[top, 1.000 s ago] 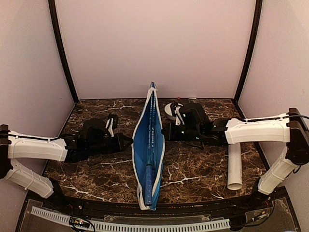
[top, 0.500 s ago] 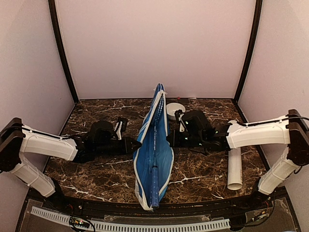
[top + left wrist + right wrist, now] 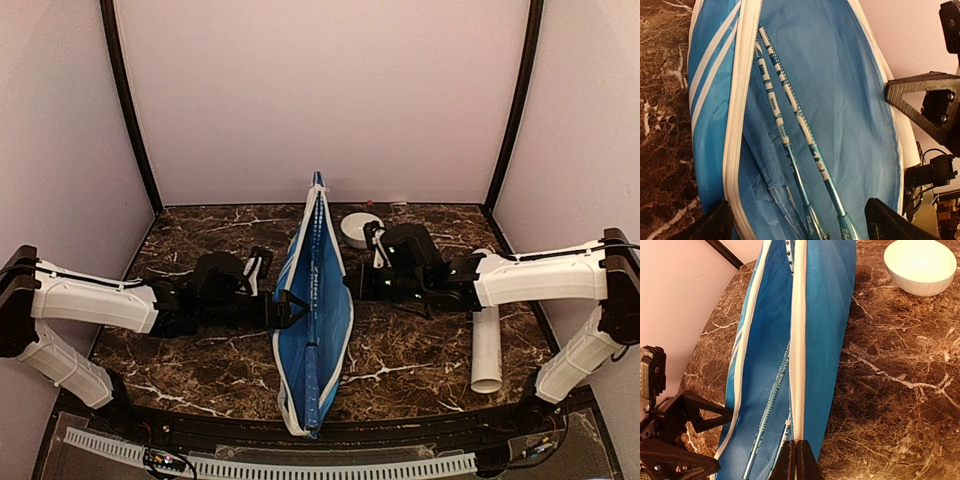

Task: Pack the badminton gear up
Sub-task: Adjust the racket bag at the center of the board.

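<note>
The racket cover (image 3: 313, 300), long and blue with white trim, lies open along the middle of the table (image 3: 200, 230), and inside are two rackets (image 3: 799, 120) with thin blue-and-white shafts. There is also one white tube (image 3: 487, 350) at the right and one white bowl (image 3: 920, 265) near the cover's far end. The left gripper (image 3: 797, 210) holds its jaws wide apart at the cover's left edge, while the right gripper (image 3: 799, 457) is clamped on the right trim.

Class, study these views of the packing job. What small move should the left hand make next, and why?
Probably close the left hand on the left trim of the racket cover. Its jaws stand open at that edge, the right hand is shut on the opposite trim, and both rackets lie inside, so gripping both sides would ready it for closing.
</note>
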Controlling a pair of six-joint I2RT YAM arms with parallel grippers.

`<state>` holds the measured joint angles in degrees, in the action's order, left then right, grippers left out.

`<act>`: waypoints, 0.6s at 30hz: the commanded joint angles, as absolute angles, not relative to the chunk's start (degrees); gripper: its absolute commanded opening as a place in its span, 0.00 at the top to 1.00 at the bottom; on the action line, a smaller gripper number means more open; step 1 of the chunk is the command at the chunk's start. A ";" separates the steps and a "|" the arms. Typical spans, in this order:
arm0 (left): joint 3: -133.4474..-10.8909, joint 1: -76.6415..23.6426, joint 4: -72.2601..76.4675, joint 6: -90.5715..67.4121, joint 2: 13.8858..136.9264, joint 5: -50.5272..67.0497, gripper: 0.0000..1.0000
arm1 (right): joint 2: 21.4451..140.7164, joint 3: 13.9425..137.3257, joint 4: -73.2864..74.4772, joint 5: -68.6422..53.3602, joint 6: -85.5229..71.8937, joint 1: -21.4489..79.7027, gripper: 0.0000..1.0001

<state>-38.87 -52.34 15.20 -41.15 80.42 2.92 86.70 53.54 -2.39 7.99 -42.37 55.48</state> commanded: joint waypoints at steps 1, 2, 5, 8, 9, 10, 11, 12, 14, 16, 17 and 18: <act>-39.61 -54.81 7.11 -41.83 77.96 -2.56 0.06 | 87.77 53.56 -5.01 7.85 -43.05 56.06 1.00; -40.06 -55.56 5.65 -41.91 77.62 -4.10 0.05 | 87.86 53.61 -5.13 7.87 -43.06 56.07 1.00; -40.54 -56.66 2.96 -42.48 76.37 -6.14 0.03 | 88.19 54.00 -5.11 7.76 -42.98 56.16 1.00; -39.37 -57.14 2.40 -44.03 74.54 -5.68 0.01 | 88.48 54.30 -5.10 7.82 -42.90 56.16 1.00; -38.70 -57.35 2.60 -44.60 73.93 -5.27 0.01 | 88.57 54.31 -5.15 7.82 -42.89 56.16 1.00; -38.03 -57.53 2.63 -45.36 73.20 -5.08 0.01 | 88.67 54.39 -5.10 7.83 -42.97 56.15 1.00; -37.38 -57.68 2.58 -45.98 72.54 -4.79 0.01 | 88.76 54.37 -5.14 7.72 -43.06 56.16 1.00; -36.63 -57.78 2.55 -46.51 71.72 -4.32 0.01 | 88.83 54.33 -5.22 7.66 -43.11 56.16 1.00; -35.38 -57.95 2.48 -47.65 69.87 -2.98 0.01 | 89.11 54.49 -5.36 7.48 -43.16 56.21 1.00; -34.57 -58.21 2.92 -48.30 68.50 -0.75 0.01 | 89.24 54.57 -5.43 7.39 -43.15 56.25 1.00; -34.36 -58.37 3.05 -48.67 68.06 0.30 0.01 | 89.41 54.66 -5.38 7.36 -43.06 56.25 1.00; -34.29 -58.71 3.26 -49.03 67.77 1.33 0.01 | 89.53 54.86 -5.36 7.30 -43.07 56.25 1.00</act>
